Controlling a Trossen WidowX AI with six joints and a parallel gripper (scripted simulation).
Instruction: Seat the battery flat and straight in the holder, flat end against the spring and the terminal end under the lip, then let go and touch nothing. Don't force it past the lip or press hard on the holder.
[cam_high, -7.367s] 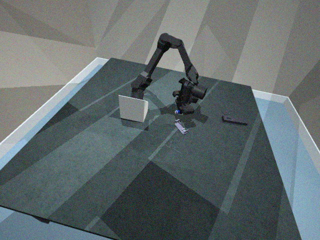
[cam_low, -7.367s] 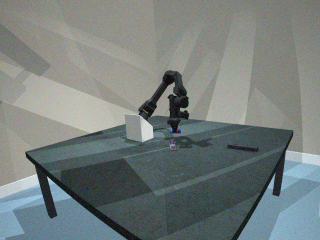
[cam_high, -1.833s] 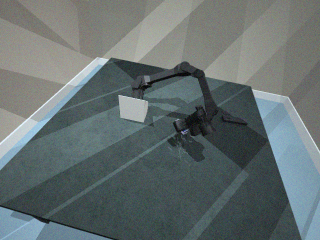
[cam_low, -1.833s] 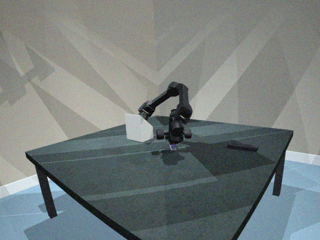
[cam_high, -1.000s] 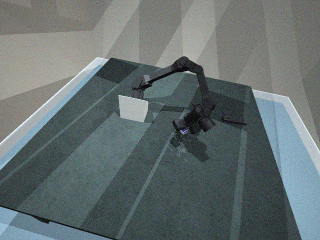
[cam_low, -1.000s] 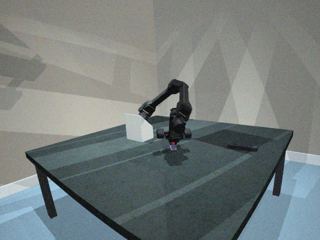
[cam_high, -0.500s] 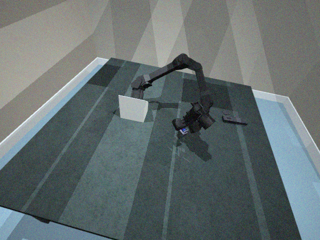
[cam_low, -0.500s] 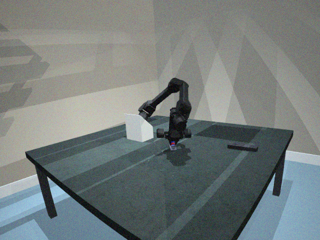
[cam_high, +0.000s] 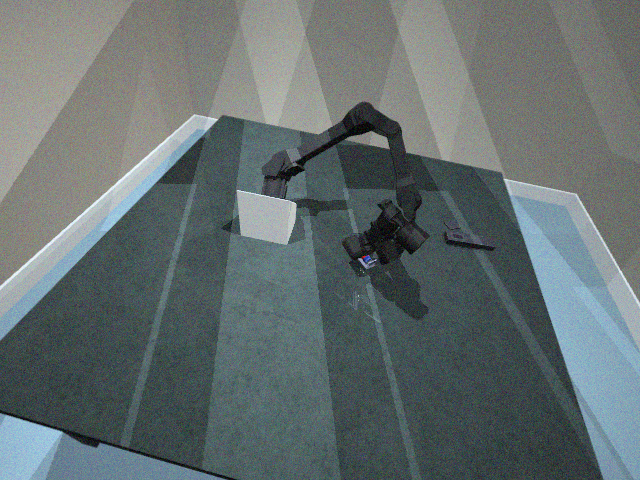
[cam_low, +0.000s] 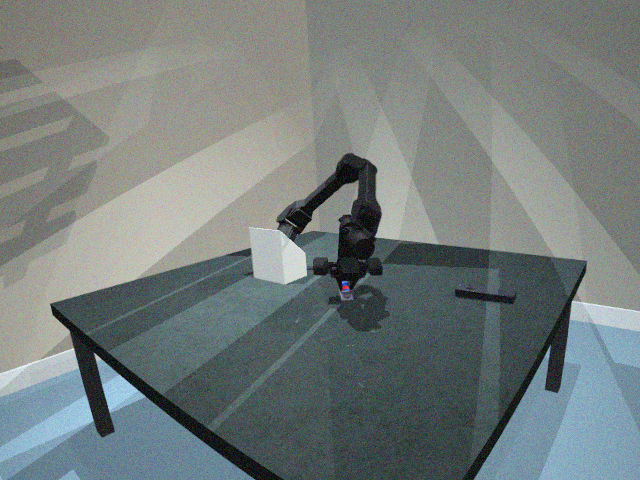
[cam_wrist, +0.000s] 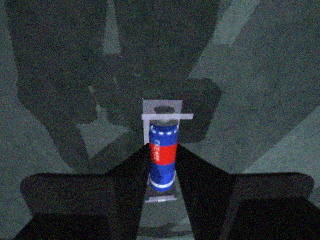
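The blue battery with a red band is between my fingertips. My gripper is shut on its sides. The pale holder lies around and below it. In the wrist view the battery's far end, with white dashes and a grey tip, reaches the holder's crossbar; its rounded near end is just short of the holder's near edge. In the exterior view the battery rises above the holder and looks tilted. Whether any part of it rests on the floor of the holder is hidden.
A white angled block stands on the table near the arm's base. A dark flat bar-shaped object lies to the right of the gripper. The arm's shadow falls around the holder.
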